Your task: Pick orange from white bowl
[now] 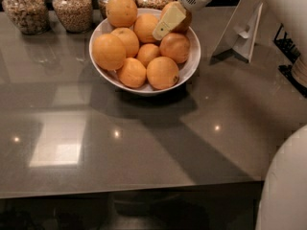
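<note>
A white bowl (193, 60) stands at the back middle of the grey counter, piled with several oranges, such as the ones at the front (162, 72), the left (109, 51) and the top (121, 11). My gripper (169, 22) comes in from the upper right and sits over the bowl's back right. Its cream-coloured end lies against the orange (185, 19) there and covers part of it. I cannot tell whether that orange is held, but it is not lifted.
Glass jars of grains (73, 7) line the back edge behind the bowl. A white stand (240, 30) is to the right of the bowl, with a dark rack (290, 49) beyond it. My white body (285, 186) fills the lower right corner.
</note>
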### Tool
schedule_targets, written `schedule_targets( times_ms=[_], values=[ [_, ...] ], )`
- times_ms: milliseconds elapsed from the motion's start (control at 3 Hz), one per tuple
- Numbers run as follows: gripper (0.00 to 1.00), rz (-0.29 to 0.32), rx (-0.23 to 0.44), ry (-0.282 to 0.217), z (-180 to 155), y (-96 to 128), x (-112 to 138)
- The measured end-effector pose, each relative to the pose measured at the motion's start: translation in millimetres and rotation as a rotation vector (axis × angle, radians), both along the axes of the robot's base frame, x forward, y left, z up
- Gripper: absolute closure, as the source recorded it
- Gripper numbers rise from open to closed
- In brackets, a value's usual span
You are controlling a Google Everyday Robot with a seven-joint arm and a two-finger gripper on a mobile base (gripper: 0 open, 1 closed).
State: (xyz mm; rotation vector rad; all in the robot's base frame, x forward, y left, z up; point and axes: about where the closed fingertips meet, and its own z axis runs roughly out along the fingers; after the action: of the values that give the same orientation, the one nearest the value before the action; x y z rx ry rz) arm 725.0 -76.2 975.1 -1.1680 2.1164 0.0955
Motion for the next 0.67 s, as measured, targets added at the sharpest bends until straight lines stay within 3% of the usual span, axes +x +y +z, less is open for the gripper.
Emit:
schedule_targets(
  times_ms=[333, 667],
  values=[
    [0.0, -0.04, 0.011, 0.021, -6.9, -4.5, 5.2],
    [0.19, -0.06, 0.024, 0.036, -12.1, -5.6, 9.3]
  ],
)
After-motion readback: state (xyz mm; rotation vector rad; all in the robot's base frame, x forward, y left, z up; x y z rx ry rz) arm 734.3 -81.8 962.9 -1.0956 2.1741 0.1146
